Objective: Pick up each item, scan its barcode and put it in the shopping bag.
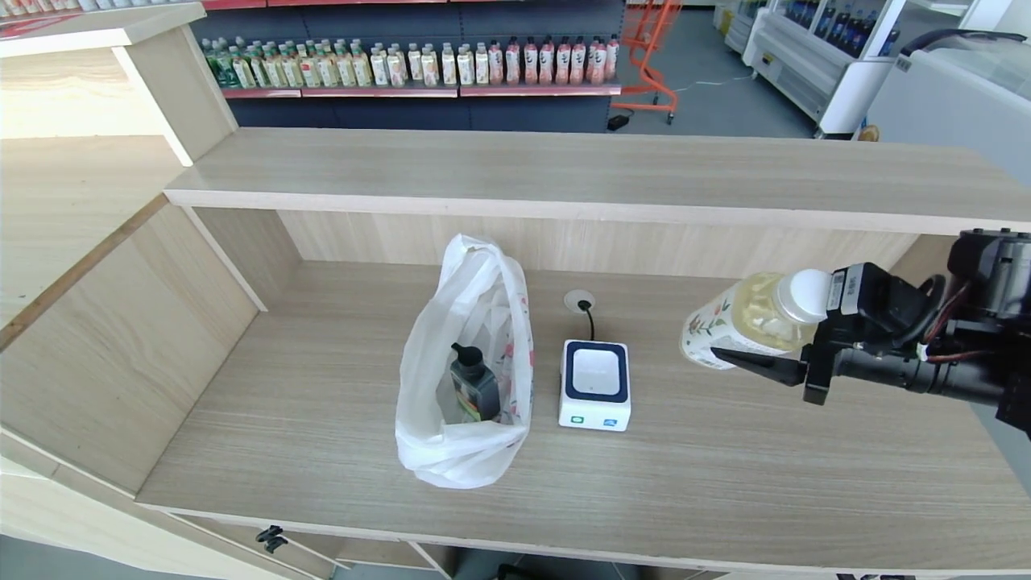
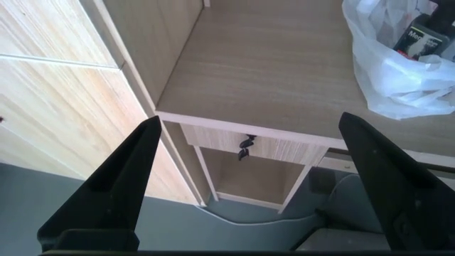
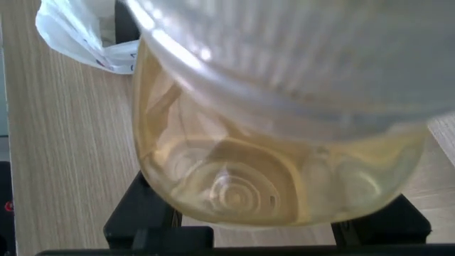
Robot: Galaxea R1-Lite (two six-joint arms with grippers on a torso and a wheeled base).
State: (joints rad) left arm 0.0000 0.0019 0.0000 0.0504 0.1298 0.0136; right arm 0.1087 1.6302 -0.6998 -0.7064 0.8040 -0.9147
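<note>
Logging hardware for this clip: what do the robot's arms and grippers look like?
The right arm is black, with a round forearm tube, a blocky wrist housing carrying a white label, and exposed red and white wires. The right gripper and left gripper both have matte black jaws, flat and tapering to wedge tips.

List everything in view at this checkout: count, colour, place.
counter: one, light wood, under everything.
bag: one, white, on the counter, left of centre.
black bottle: one, black, inside the bag.
scanner: one, white with dark top, right of the bag.
drink bottle: one, yellowish, white cap, above the counter's right side.
shelf bottles: one row, mixed colours, shop shelf behind.
right gripper: one, black, shut on the drink bottle.
left gripper: one, black, open, before the counter's front edge.
</note>
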